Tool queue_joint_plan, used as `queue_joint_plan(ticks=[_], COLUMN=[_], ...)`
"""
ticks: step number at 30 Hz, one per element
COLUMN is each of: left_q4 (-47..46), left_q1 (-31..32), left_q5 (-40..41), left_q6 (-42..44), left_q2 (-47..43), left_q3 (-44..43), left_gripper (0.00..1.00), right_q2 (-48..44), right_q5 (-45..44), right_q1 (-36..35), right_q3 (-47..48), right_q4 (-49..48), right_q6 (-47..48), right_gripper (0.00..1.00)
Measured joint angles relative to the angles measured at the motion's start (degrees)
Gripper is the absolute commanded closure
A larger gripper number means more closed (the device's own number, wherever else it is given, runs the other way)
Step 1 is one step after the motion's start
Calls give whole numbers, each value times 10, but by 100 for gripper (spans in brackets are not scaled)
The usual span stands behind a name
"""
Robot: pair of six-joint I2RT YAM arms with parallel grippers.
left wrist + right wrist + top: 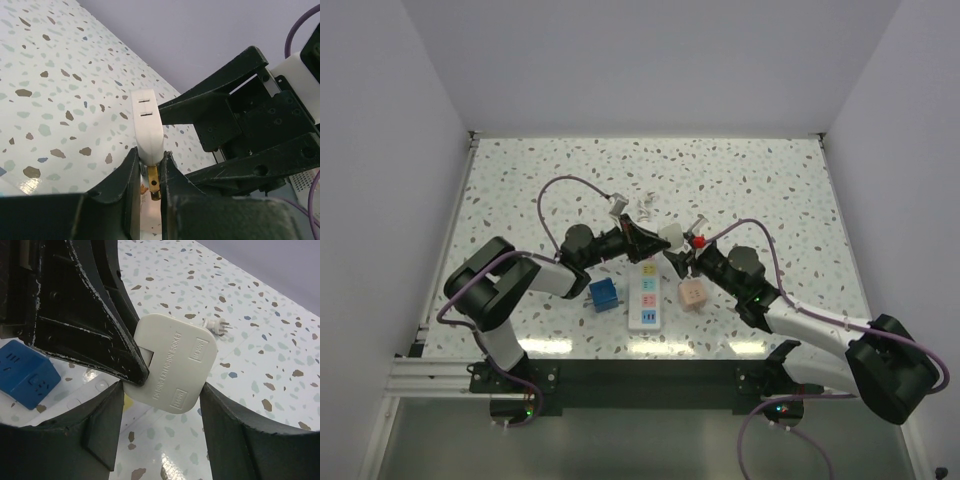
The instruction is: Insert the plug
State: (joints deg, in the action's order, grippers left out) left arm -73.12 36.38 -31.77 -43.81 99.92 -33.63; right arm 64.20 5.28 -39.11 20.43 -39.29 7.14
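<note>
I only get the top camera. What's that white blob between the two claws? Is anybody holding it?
Observer: It's a white plug. The right wrist camera shows the right claw pinching its edges.
Operator: Does the left claw have it too?
Observer: Yes. The left wrist camera shows the left claw shut on its narrow end, with a brass prong between its jaws.
Operator: Does it have holes?
Observer: Yes, two slots show on its far end in the left wrist view.
</note>
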Motion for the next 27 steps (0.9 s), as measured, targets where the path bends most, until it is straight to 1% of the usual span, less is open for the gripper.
queue_joint_plan(ticks=[1,3,4,6,7,9,10,13,17,20,27], left_q4=[0,0,0,-4,-6,-10,-12,-10,-8,-4,-11], left_q1=[0,-4,-7,-19,-24,-41,-53,-86,-97,-97,-96], left_q5=[0,-7,-15,-49,-67,-105,-122,-168,-201,-219,-231], left_q6=[0,0,-2,-9,-17,-37,-50,-85,-96,-81,-34], left_q2=[0,1,2,5,7,14,19,38,30,-16,-150], left_q3=[0,0,0,0,1,4,7,18,34,50,76], left_gripper=[100,100,100,100,100,100,100,100,100,100,100], right_q2=[0,-1,-1,-1,-2,-5,-8,-20,-56,-76,-78], right_q5=[0,1,2,10,15,27,40,88,117,134,180], right_q1=[0,0,0,0,0,0,0,1,0,3,9], right_q3=[0,0,0,2,4,13,21,51,63,63,88], right_q4=[0,3,4,11,14,33,46,81,98,103,123], right_q6=[0,0,-2,-7,-8,-11,-12,-15,-21,-33,-96], right_gripper=[47,34,26,18,10,7,1,1,1,1,1])
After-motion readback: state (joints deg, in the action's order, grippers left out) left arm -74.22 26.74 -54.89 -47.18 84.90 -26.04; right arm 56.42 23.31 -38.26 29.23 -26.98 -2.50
